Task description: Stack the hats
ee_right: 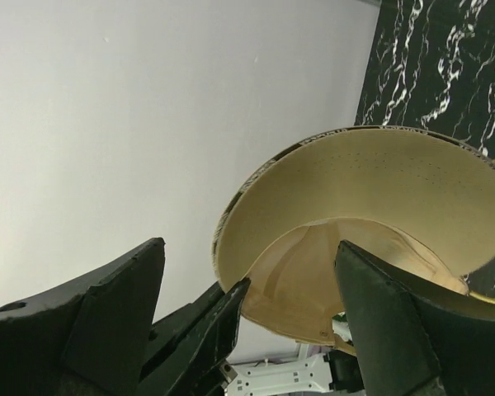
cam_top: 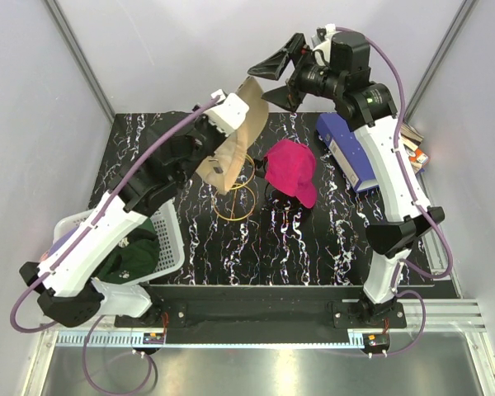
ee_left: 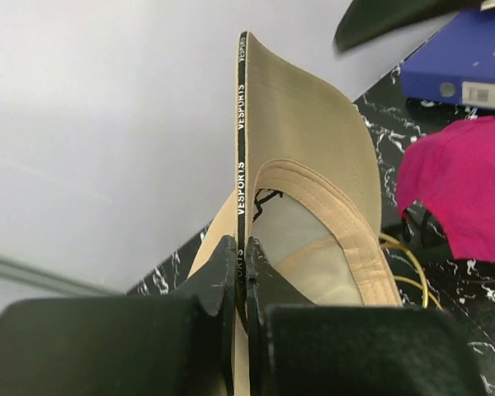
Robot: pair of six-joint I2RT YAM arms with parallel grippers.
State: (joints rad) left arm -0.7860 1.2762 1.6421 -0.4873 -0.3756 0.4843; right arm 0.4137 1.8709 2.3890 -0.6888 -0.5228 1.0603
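Tan cap (cam_top: 231,153) held up over the table's rear left, its edge pinched tight in the left gripper (ee_left: 241,252). Right gripper (ee_right: 249,245) is spread wide near the brim; contact is hard to judge. Magenta cap (cam_top: 290,169) lies on the table. Dark green cap (cam_top: 134,257) sits in the basket (cam_top: 172,235), largely hidden by the left arm.

Pale walls (cam_top: 190,49), black marbled tabletop (cam_top: 313,239)
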